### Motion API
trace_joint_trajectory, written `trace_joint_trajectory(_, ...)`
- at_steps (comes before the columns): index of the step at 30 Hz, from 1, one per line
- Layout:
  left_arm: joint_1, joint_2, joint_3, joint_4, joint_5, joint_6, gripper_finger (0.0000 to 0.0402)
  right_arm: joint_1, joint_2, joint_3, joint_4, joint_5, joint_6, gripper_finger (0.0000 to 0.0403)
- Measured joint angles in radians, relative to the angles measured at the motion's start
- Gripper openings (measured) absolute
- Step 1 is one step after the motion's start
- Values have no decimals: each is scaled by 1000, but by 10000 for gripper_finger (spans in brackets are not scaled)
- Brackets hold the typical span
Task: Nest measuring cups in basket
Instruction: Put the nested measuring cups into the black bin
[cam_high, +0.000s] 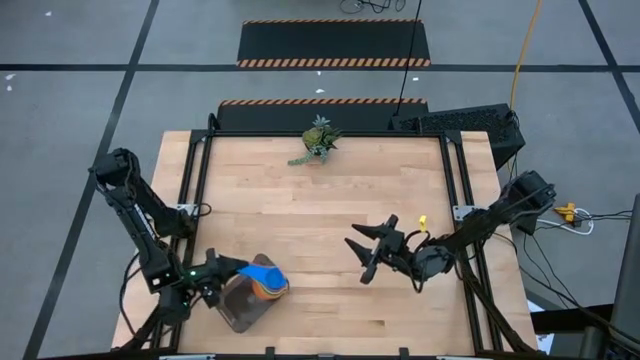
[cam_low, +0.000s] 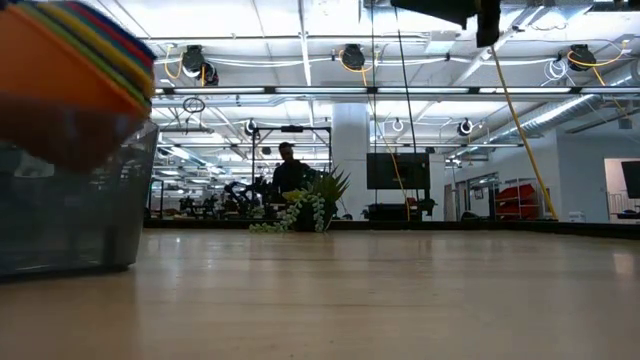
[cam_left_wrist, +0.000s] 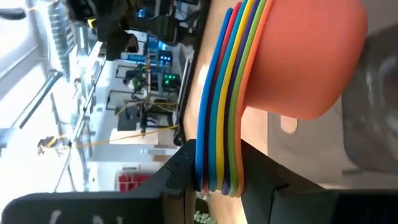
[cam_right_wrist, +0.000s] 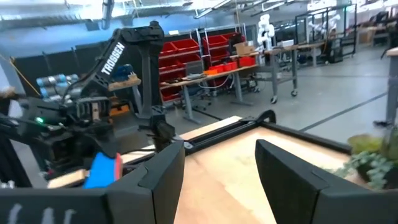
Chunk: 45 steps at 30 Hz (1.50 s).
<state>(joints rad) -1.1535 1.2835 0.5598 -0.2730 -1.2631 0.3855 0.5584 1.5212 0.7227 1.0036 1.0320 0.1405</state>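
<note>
1. One nested stack of cups (cam_high: 266, 278) hangs over the basket (cam_high: 243, 305) at bottom left of the high view. The blue cup is on top there. The left wrist view shows the orange bowl (cam_left_wrist: 305, 56) outermost, w/ handles fanned in blue, red, yellow, green and orange.
2. Step in hand, I judge: lowering the finished stack into the basket. The low view shows the stack partly above the basket rim at far left, so not seated yet.
3. Next move prob. needs a short straight drop, then the fingers let go w/o tipping the stack. Risk: a handle catches the solid plastic wall.
4. Left gripper (cam_left_wrist: 214, 177) is clamped narrow on the bundled handles. Left arm runs down the left table edge, elbow bent, wrist turned in toward the basket.
5. Right gripper (cam_high: 368, 252) waits mid-right above bare table (cam_high: 320, 210), fingers parted, holding nothing. Arm comes in from the right edge.
</note>
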Motion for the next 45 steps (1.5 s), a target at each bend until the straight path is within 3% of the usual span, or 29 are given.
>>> trace_joint_trajectory(3, 0, 7, 0, 74, -24, 16, 86, 2, -42, 0, -54, 11, -29, 192)
trace_joint_trajectory(9, 38, 67, 0, 252, -53, 214, 86, 3, -103, 0, -182, 12, -51, 192)
trace_joint_trajectory(14, 54, 105, 0, 315, -59, 233, 86, 3, -126, 0, -260, 11, -52, 192)
trace_joint_trajectory(19, 41, 105, 0, 356, -165, 241, 86, 23, -148, 0, -335, 7, -52, 192)
trace_joint_trajectory(31, 85, 105, 0, 345, -120, 155, 86, 39, -193, 0, -460, -17, -57, 192)
trace_joint_trajectory(45, 179, 105, 0, 155, -54, 108, 86, 37, -192, 0, -477, -15, -56, 192)
